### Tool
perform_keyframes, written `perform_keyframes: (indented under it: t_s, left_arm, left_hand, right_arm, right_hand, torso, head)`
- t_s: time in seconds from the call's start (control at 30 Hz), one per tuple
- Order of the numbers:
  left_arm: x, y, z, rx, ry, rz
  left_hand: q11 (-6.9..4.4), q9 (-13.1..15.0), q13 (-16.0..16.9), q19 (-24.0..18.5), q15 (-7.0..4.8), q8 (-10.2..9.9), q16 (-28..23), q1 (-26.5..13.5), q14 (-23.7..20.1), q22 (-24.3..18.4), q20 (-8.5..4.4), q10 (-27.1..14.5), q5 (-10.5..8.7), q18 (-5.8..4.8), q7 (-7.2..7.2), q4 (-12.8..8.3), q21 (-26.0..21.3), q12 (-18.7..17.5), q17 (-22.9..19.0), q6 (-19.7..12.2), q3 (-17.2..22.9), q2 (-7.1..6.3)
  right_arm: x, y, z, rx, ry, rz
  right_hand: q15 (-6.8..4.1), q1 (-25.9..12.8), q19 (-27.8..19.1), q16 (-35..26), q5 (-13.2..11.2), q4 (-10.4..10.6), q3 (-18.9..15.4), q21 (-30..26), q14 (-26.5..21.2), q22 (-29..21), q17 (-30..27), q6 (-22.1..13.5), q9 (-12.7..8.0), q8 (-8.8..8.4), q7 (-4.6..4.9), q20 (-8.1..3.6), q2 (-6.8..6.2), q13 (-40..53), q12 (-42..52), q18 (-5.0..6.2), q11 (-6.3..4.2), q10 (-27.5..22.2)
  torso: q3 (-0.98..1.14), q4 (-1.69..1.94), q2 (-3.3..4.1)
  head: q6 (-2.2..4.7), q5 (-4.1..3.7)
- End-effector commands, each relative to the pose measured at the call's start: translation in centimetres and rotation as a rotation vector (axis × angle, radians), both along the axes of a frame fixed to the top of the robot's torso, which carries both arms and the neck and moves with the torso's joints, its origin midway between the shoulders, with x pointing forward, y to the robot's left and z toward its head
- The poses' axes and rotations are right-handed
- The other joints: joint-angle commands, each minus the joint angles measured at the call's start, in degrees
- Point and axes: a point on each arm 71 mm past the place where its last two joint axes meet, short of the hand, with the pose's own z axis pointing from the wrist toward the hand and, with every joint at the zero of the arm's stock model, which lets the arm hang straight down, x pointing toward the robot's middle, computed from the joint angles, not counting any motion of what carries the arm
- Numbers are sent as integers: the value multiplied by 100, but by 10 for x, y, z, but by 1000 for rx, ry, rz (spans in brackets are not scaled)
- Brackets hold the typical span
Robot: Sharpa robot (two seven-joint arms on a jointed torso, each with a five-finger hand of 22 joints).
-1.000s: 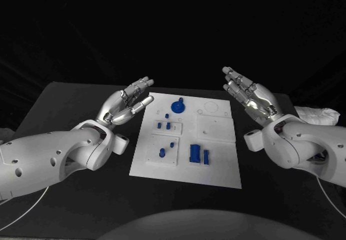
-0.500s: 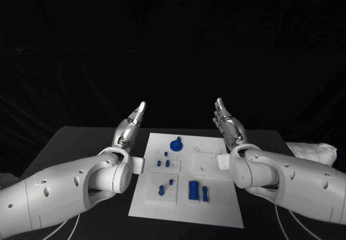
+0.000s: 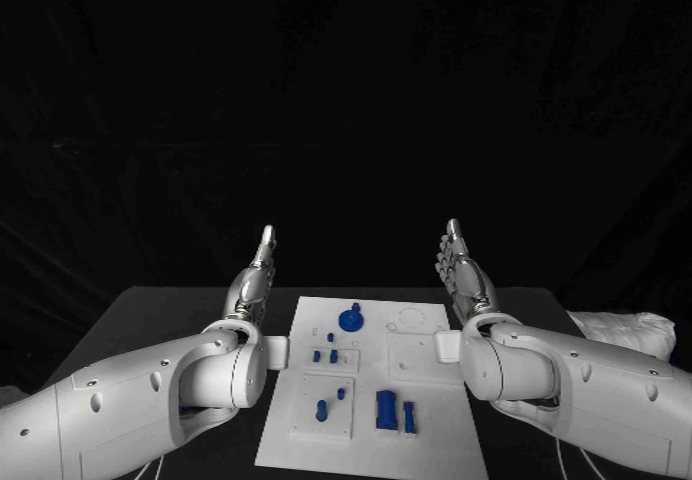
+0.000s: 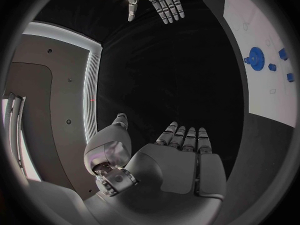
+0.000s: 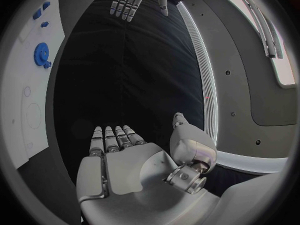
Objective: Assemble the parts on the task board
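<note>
Over the last second both hands had turned: they had hung tilted above the board's sides and now stood flat and vertical, and the camera had tipped up with them, so the board only seemed to slide lower. The left hand (image 3: 255, 275) was beside the board's (image 3: 433, 415) left edge and the right hand (image 3: 463, 280) beside its right edge, fingers (image 4: 187, 137) straight, close together and holding nothing.

The board, a smooth white matte plate, lay in the middle of the black bench (image 3: 159, 320) with its long axis running away from the robot. On it sat glossy blue parts: a round gear (image 3: 351, 320) near the far end, two small pegs (image 3: 325, 355) left of centre, a stubby pin (image 3: 322, 407) in the near left block, and a tall block (image 3: 387, 408) with a slimmer bar (image 3: 410, 415) near the near edge. Empty round recesses (image 3: 413, 320) showed at the far right.

All parts lay below and inward of both hands. The left hand stood nearer the pegs and the pin; the right hand was nearer the recesses. Whether seating was done or pending, the scene left open. A crumpled white cloth (image 3: 627, 330) lay right of the board.
</note>
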Motion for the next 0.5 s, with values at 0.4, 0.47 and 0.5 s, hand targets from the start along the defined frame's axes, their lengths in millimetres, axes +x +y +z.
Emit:
perform_keyframes:
  t_s: [0.4,0.47,0.5]
  left_arm:
    - [0,0,-1,-5,15,18]
    - [0,0,-1,-5,15,18]
    - [0,0,-1,-5,15,18]
  left_hand:
    - [2,-143,-7,2,-52,-39,-21,-855,-2,-168,-55,-51,-49,-86,0,-108,-21,-132,-7,-804,-1,0]
    - [2,-143,-7,2,-52,-39,-21,-890,-2,-168,-55,-51,-49,-86,0,-108,-21,-132,-7,-804,-1,0]
    - [2,-143,-7,2,-52,-39,-21,-926,-2,-168,-55,-51,-49,-86,0,-108,-21,-132,-7,-804,-1,0]
  right_arm:
    - [0,0,0,0,5,-8]
    - [0,0,0,0,5,-8]
    - [0,0,0,0,5,-8]
  right_hand:
    - [-28,-938,0,-17,-29,-111,4,-28,0,-6,-10,-384,-7,-19,1,-110,1,-8,-35,-122,50,-1]
    - [-28,-1427,0,-17,-29,-111,4,-28,0,-6,-10,-384,-7,-19,1,-110,1,-8,-35,-122,50,-1]
    - [-28,-1427,0,-17,-29,-111,4,-28,0,-6,-10,-384,-7,-19,1,-110,1,-8,-35,-122,50,-1]
  torso:
    - [5,-2,-10]
    - [5,-2,-10]
    - [5,-2,-10]
  head:
    - [4,1]
    - [4,1]
    - [4,1]
